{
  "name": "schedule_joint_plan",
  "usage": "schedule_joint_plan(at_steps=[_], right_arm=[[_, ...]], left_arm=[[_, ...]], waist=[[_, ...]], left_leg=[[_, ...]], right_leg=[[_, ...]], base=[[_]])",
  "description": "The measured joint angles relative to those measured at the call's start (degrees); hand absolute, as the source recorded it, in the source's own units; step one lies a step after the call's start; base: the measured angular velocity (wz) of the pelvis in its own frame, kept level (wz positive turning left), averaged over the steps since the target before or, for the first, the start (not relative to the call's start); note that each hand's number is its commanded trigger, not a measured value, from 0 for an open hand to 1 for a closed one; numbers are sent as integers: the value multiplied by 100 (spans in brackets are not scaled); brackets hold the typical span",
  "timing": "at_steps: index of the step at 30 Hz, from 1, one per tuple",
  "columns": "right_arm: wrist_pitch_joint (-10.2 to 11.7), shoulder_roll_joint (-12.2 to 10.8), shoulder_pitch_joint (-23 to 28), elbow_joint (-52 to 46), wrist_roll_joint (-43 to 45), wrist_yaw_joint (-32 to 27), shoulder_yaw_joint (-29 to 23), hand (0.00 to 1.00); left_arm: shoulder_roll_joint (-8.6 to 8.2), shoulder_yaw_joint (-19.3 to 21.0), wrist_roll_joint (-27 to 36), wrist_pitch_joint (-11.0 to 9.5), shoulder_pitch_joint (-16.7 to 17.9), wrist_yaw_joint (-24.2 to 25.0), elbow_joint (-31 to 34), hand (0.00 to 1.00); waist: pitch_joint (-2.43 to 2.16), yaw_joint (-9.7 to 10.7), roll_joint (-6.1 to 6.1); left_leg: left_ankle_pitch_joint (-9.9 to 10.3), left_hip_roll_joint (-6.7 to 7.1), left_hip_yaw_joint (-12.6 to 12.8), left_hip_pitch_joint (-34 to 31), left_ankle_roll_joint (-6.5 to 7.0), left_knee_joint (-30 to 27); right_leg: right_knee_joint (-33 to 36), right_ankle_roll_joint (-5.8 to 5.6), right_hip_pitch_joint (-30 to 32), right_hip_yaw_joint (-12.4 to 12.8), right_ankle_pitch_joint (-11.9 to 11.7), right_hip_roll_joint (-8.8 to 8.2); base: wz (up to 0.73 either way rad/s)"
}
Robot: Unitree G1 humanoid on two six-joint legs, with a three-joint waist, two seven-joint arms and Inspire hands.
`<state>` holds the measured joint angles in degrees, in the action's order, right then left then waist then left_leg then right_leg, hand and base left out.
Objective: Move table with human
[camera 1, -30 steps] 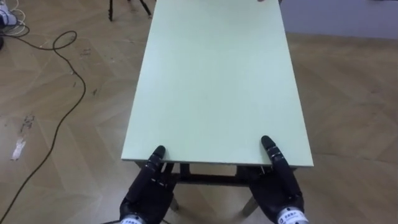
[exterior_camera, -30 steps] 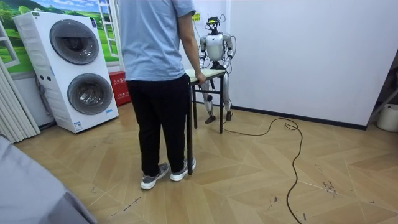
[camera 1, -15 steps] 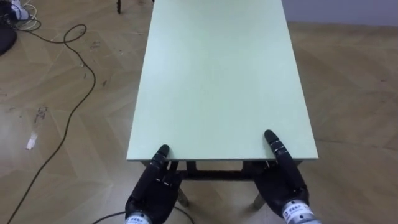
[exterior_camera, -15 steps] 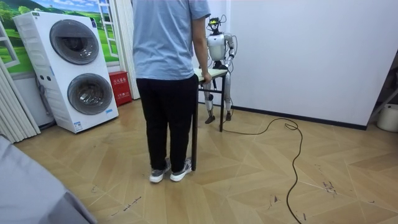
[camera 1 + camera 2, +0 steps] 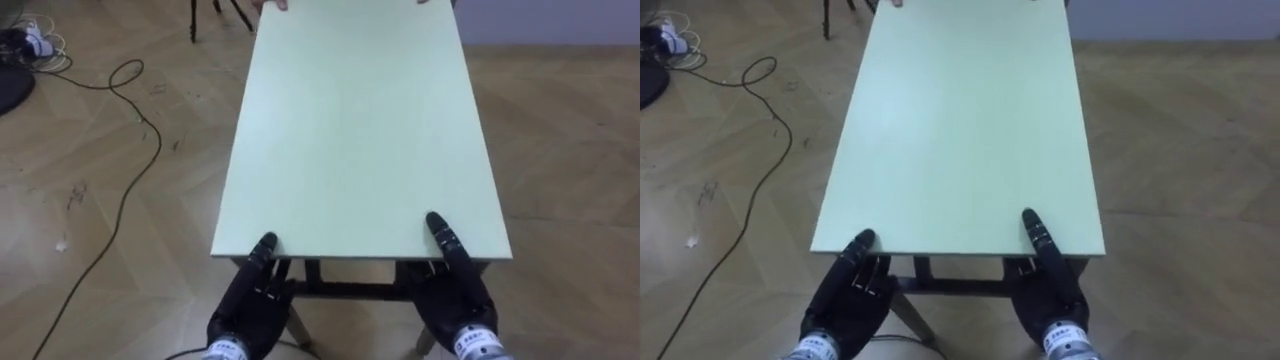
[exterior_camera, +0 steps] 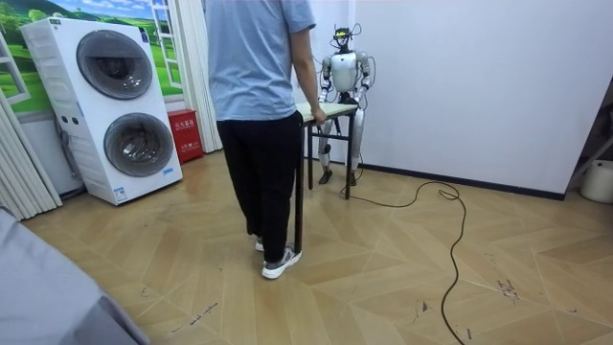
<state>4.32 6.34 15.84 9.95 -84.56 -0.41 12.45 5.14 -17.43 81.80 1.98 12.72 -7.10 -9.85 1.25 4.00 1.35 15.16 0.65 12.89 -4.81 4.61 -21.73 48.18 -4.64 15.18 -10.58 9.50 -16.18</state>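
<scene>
The table, held between the person at its far end and the left hand and right hand at its near edge (closure beneath cannot be told), may be pulled free if the person's pace is not matched.

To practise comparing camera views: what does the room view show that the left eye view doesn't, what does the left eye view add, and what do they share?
Room view: the person from the shoulders down, back to the camera, at the end of the table opposite the robot, and stacked washers by the wall.
Left eye view: the tabletop from above, with the left hand and right hand at its near edge.
Shared: the table, with person and robot at opposite ends.
</scene>
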Motion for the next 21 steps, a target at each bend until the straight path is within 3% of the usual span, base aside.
schedule_joint_plan(at_steps=[2, 3, 6, 10, 15, 21], right_arm=[[12, 0, 30, -10, -74, 3, 117, 100], [72, -13, 18, -14, -96, 26, 183, 100], [144, -44, 3, -12, -135, 57, 214, 100], [179, -150, -11, -6, -177, 57, 266, 100], [210, -196, -38, -6, -321, 56, 369, 100], [205, -153, -15, 0, -337, 65, 373, 100]], left_arm=[[61, 45, -2, -12, 11, 14, 1, 100], [54, 70, -29, -34, -11, 27, 2, 100], [3, 104, -126, -43, -36, 59, 3, 100], [99, 128, -259, -59, -30, 149, 113, 100], [202, 167, -382, -208, -32, 133, 245, 100], [240, 143, -511, -223, -27, 140, 248, 100]], waist=[[-17, -155, -29], [-15, -237, -34], [-5, -417, -54], [31, -769, -214], [19, -757, -245], [13, -690, -197]], left_leg=[[2, 6, 147, -110, 1, -90], [5, 2, 213, -254, 0, -207], [-37, -45, 266, -397, -46, -212], [-140, -207, 255, -503, -171, -194], [-368, -430, 90, -667, -337, -132], [-626, -514, -93, -764, -455, 71]], right_leg=[[-1, -58, -442, 224, 134, -16], [-413, -189, -668, 302, 373, 33], [-1417, -253, -937, 268, 681, 206], [-2455, -245, -1223, 153, 678, 472], [-3049, 13, -1330, -180, 409, 794], [-3164, 149, -1290, -397, 312, 941]], base=[[-42], [-32], [-37], [-52], [5], [14]])
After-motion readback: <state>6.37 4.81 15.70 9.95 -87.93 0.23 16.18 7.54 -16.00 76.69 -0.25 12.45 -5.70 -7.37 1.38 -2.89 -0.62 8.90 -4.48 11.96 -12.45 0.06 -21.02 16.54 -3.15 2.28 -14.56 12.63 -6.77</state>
